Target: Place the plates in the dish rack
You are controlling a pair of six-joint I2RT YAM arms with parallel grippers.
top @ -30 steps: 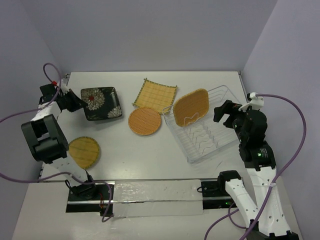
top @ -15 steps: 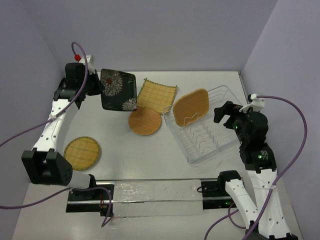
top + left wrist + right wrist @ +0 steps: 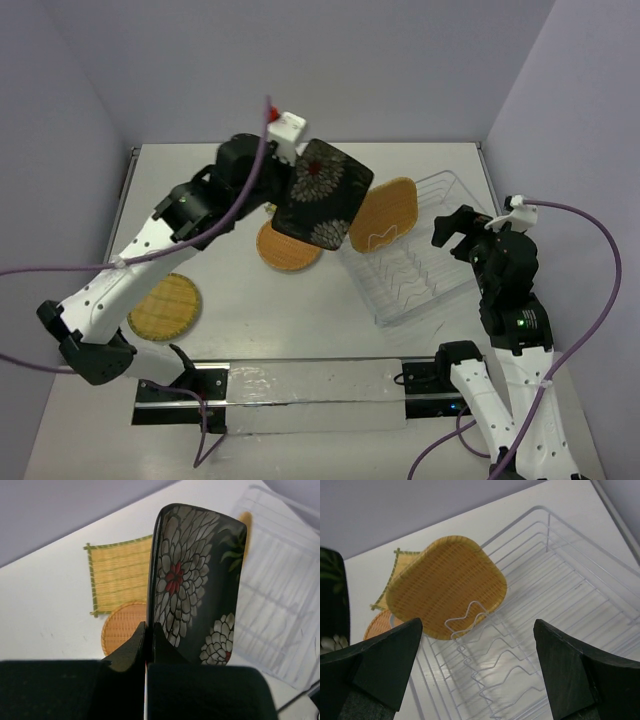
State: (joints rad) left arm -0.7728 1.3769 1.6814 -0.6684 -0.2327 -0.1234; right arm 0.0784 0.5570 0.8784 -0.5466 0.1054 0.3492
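Observation:
My left gripper is shut on the edge of the dark square plate with the white flower pattern. It holds that plate on edge in the air, just left of the dish rack. A rounded-square bamboo plate leans upright at the rack's left end. One round bamboo plate lies under the held plate, and a fringed square one lies behind it. Another round plate lies at the near left. My right gripper hangs open above the rack, holding nothing.
Grey walls close in the table at the back and on both sides. The left arm stretches diagonally from its base across the table's left half. A purple cable loops beside each arm. The rack's zigzag tines stand bare to the right of the leaning plate.
The left arm has lifted the dark plate off the table at the far left and swung it right, to beside the rack. The right arm has barely moved.

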